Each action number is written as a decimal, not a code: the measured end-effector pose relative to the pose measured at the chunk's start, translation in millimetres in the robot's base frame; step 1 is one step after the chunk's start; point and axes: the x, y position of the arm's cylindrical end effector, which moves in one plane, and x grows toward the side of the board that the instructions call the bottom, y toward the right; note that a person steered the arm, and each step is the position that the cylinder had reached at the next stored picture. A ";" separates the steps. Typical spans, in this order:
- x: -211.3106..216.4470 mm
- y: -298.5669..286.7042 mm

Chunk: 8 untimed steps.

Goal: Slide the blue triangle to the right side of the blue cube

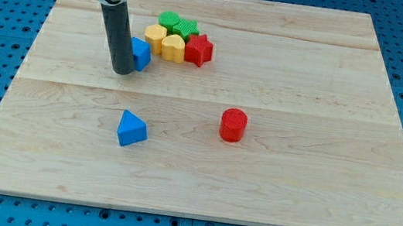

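Note:
The blue triangle (131, 129) lies on the wooden board (294, 180), left of the middle and toward the view's bottom. The blue cube (141, 53) sits higher up, near the view's top left. My tip (123, 71) stands right against the cube's left side and partly hides it. The tip is well above the blue triangle in the view, apart from it.
A cluster sits just right of the blue cube: a yellow block (154, 37), a yellow heart-like block (172, 47), a red star (199, 49) and two green blocks (170, 21) (187, 27). A red cylinder (233, 125) stands alone near the middle.

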 end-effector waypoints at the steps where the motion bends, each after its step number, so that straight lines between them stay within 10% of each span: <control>1: 24.4 -0.2; 3: 86.1 -89.0; 4: 183.7 -89.2; 5: 215.6 -0.2; 8: 113.6 46.8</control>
